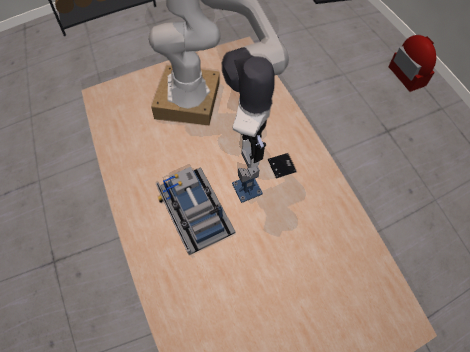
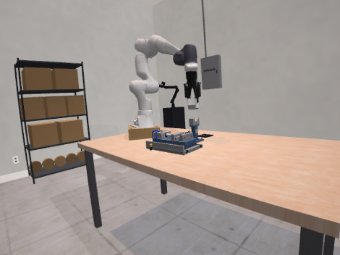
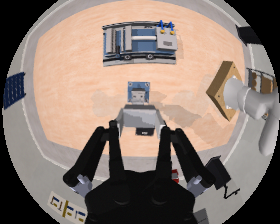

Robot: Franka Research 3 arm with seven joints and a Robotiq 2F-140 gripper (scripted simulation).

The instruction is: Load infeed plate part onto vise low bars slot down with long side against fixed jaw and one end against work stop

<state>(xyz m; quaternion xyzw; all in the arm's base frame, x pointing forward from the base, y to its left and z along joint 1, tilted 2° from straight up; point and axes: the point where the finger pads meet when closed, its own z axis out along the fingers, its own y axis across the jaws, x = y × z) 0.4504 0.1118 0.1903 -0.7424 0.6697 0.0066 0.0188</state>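
My gripper [image 2: 192, 103] is shut on the part [image 2: 192, 106], a small grey block, and holds it in the air well above the V-block [image 2: 194, 125]. In the wrist view the part [image 3: 141, 120] sits between my fingers, with the black infeed plate showing at its near edge, and the V-block [image 3: 139, 92] on its blue base lies just beyond it. From above, the gripper [image 1: 249, 165] hangs over the V-block [image 1: 247, 190]. The vise [image 1: 196, 208] stands open to the left of the V-block, and it also shows in the wrist view [image 3: 141, 41]. The black infeed plate [image 1: 281, 166] is bare.
The arm's wooden base [image 1: 186, 101] stands at the back of the table. A shelf with boxes [image 2: 51, 114] stands off the table to the left, and a grey box [image 2: 211, 72] hangs behind the arm. A red object [image 1: 414, 63] sits on the floor at the right.
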